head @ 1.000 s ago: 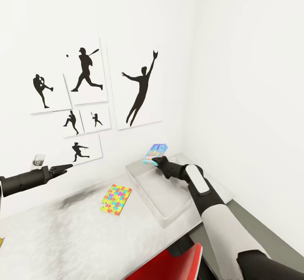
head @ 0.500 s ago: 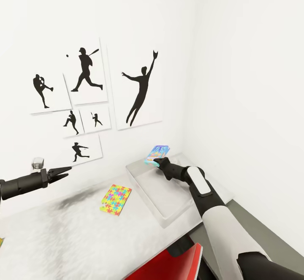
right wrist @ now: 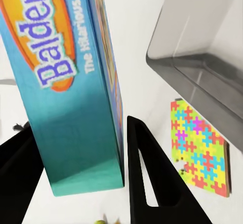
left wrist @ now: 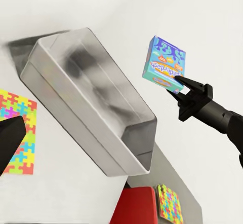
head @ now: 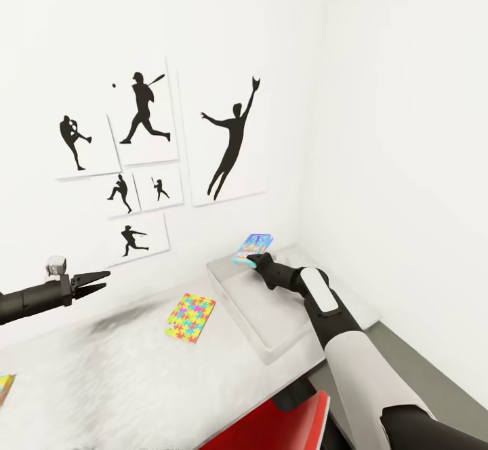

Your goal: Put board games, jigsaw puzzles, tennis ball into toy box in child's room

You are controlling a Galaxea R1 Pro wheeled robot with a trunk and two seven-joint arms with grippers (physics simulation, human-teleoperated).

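Observation:
My right gripper (head: 249, 258) is shut on a blue board game (head: 252, 247) lettered "Balderdash" and holds it upright in the air over the far end of the toy box (head: 266, 316). That grey bin lies on the table (head: 102, 382) in the room's corner with nothing inside. In the right wrist view the fingers (right wrist: 147, 173) clamp the board game (right wrist: 71, 82) by its lower edge. A jigsaw puzzle (head: 190, 317) lies flat on the table left of the toy box. My left gripper (head: 97, 281) hovers open above the table's left part, holding nothing.
White walls close the corner behind and to the right of the toy box, with black sports pictures (head: 230, 138) on the back wall. A red chair (head: 271, 426) stands at the table's near edge. A colourful flat thing (head: 4, 389) is cut off at the left.
My left gripper has opened and drawn back to the left and lower. The right gripper with the board game has barely moved. The camera has shifted a little.

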